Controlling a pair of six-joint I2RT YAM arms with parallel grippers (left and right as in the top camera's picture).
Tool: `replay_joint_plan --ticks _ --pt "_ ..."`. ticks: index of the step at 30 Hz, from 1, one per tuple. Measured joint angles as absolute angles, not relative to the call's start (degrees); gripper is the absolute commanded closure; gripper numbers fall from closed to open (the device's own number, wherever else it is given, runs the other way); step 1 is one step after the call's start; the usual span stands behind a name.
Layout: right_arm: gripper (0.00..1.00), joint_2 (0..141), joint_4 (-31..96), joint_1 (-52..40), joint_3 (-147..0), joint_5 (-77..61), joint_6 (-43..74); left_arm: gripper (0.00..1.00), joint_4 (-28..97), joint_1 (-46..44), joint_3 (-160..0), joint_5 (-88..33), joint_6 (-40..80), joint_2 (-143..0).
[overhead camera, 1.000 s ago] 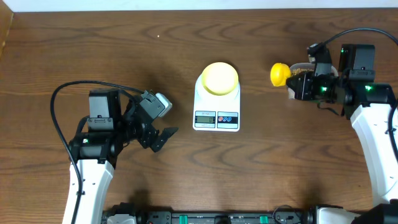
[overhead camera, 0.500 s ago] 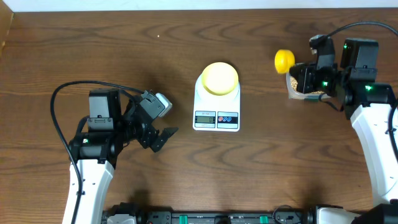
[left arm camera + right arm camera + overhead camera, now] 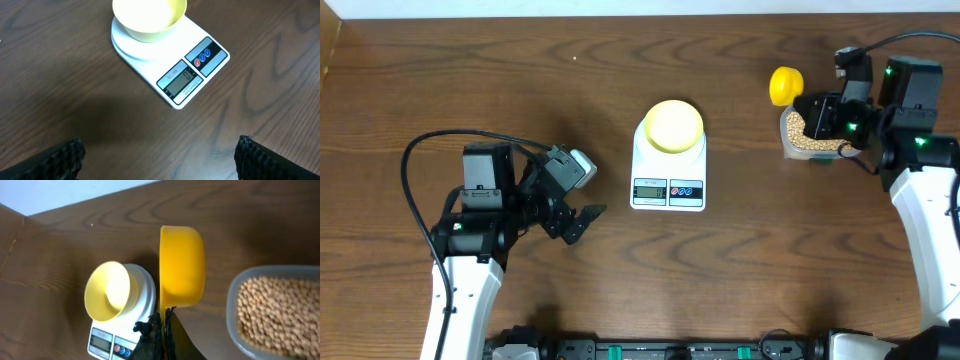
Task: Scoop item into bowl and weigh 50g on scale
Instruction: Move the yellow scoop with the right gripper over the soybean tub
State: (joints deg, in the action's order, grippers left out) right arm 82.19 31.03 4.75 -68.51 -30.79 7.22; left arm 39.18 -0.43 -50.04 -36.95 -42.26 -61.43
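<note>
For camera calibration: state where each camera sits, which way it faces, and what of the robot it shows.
Overhead: above the table, facing straight down; shows both arms, the open left end effector and the right end effector shut on the scoop.
Left wrist: on the left arm, angled down at the bowl on the scale; its fingertips show at bottom corners.
Right wrist: behind the scoop, facing bowl, scale and tub of beans; its shut fingers show.
Shared: all three see bowl and scale.

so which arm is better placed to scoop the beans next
Right. The right gripper is shut on the yellow scoop beside the tub of beans; the left gripper is open and empty, across the scale from it.
</note>
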Motion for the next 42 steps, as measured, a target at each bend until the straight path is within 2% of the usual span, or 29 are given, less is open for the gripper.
replay_joint_plan --ticks 10,18,26,42 --pt "0.99 82.19 42.04 5.67 -68.53 -27.46 0.19 0.02 39.18 -0.43 -50.04 -36.95 -42.26 -61.43" --pt "0.99 82.19 45.82 5.67 -68.9 -23.42 -4.47 0.02 39.18 -0.43 -50.04 -36.95 -42.26 -61.43" --pt "0.99 81.69 56.12 5.67 -77.08 -16.36 -6.83 0.03 39.18 -0.43 -50.04 -36.95 -42.26 -61.43" --pt "0.99 80.97 61.52 7.07 -79.55 -8.05 -8.71 0.03 39.18 -0.43 -50.04 -36.95 -42.26 -61.43"
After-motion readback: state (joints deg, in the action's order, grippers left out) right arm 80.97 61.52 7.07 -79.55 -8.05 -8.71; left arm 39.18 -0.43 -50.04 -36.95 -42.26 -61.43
